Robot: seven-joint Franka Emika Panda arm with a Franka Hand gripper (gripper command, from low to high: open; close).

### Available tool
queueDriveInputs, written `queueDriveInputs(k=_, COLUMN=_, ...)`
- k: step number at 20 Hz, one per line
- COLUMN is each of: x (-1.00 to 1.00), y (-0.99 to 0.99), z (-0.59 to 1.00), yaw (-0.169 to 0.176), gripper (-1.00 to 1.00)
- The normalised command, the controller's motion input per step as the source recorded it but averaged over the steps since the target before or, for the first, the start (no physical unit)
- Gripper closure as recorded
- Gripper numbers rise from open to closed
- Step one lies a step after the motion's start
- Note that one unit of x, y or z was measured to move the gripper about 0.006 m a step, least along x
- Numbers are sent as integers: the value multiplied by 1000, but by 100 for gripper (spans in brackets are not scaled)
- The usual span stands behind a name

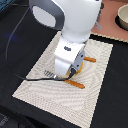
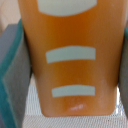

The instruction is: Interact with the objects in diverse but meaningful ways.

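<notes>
Orange plastic fills the wrist view: a smooth, rounded orange handle [image 2: 70,55] with three pale inset bars, lying on a woven beige placemat [image 2: 75,119]; grey fingers [image 2: 14,75] with teal edging stand close on both sides of it, apparently pressing its flanks, so they look clenched on the handle rather than spread. It is probably light, rigid and a little slippery, best taken across its narrow width near the middle. In the exterior view the white arm's gripper [image 1: 70,74] sits low over the placemat on a black table [image 1: 15,50]; a fork [image 1: 65,79] with grey tines and an orange handle pokes out beneath it; another orange tip [image 1: 90,59] shows behind; a bowl [image 1: 122,17] stands well apart.
</notes>
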Motion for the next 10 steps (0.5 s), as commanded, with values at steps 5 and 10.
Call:
queueDriveInputs(k=5, x=-395, y=85, z=-275, yaw=27, gripper=100)
queueDriveInputs(k=10, x=-188, y=43, z=-291, yaw=29, gripper=100)
